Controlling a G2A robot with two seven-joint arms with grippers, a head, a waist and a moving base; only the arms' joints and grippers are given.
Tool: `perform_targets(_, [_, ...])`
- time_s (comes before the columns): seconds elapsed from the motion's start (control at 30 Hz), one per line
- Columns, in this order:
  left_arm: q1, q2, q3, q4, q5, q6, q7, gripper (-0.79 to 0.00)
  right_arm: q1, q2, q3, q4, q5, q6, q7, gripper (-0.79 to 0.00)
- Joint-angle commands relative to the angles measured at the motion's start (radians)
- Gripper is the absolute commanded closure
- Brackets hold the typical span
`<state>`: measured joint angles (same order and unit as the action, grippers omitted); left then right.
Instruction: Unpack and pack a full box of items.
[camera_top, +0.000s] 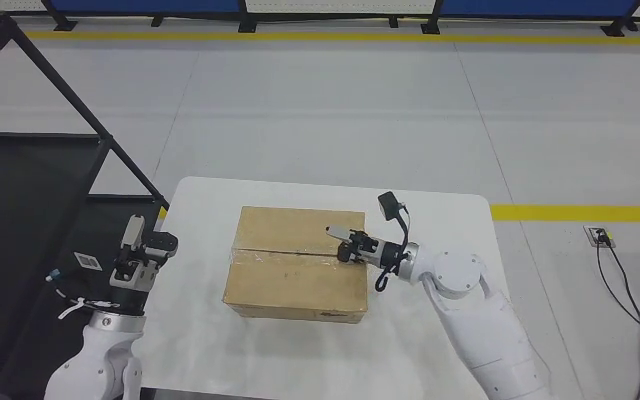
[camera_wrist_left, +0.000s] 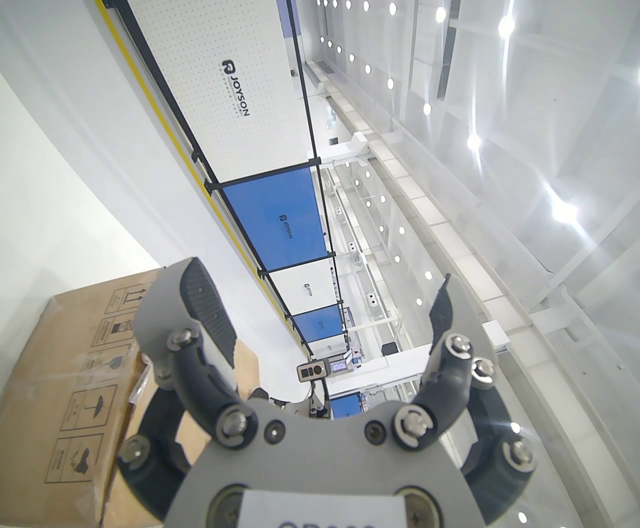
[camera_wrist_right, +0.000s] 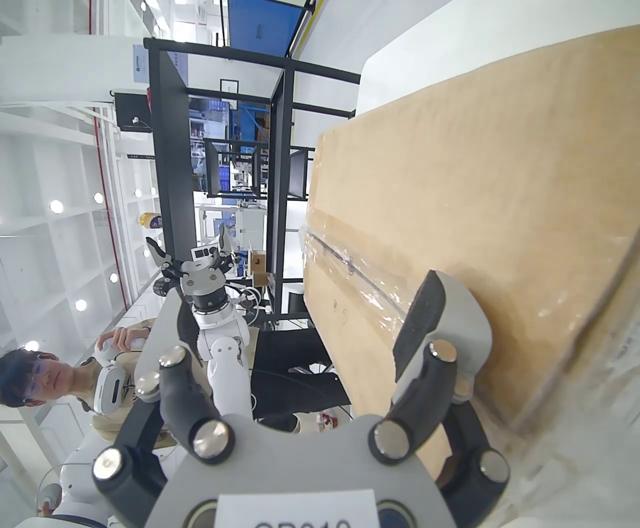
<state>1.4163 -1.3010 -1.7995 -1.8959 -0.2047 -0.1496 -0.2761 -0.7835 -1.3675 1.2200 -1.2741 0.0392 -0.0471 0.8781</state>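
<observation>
Two pincers, both spread wide and empty. The right pincer (camera_top: 342, 243) hangs just over the taped middle seam of the box (camera_top: 290, 275), near its right end. The left pincer (camera_top: 143, 240) is at lower left, apart from the box. The brown cardboard box sits shut mid-frame on the white worktop (camera_top: 430, 215).

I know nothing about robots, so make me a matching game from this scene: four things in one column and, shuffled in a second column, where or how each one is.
Things:
1. cardboard box
2. left gripper
3. right gripper
4. clear tape

Places and states:
A. open, over the box's top
B. open and empty, by the table's edge, apart from the box
C. closed, standing on the white table
D. stuck along the middle of the box's top

Pairs: 1-C, 2-B, 3-A, 4-D
</observation>
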Motion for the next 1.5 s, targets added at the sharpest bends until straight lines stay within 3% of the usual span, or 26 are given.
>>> perform_targets(0.0, [-0.002, 0.001, 0.006, 0.0, 0.001, 0.0, -0.002, -0.785, -0.024, 0.008, 0.024, -0.023, 0.003, 0.004, 0.004, -0.785])
perform_targets(0.4, [-0.01, 0.006, 0.018, 0.0, 0.005, -0.001, -0.008, -0.785, -0.116, 0.039, 0.121, -0.089, 0.049, 0.007, 0.01, -0.785])
perform_targets(1.13, [-0.002, 0.015, 0.006, 0.001, -0.006, -0.003, -0.003, -0.785, -0.049, 0.056, 0.119, 0.084, 0.182, -0.069, 0.11, -0.785])
perform_targets(1.33, [-0.001, 0.017, 0.007, 0.001, -0.008, -0.003, 0.003, -0.785, -0.03, 0.06, 0.113, 0.118, 0.175, -0.081, 0.09, -0.785])
perform_targets(1.47, [-0.002, 0.018, 0.004, 0.009, -0.011, -0.001, 0.007, -0.785, -0.065, 0.075, 0.182, 0.091, 0.195, -0.122, 0.029, -0.785])
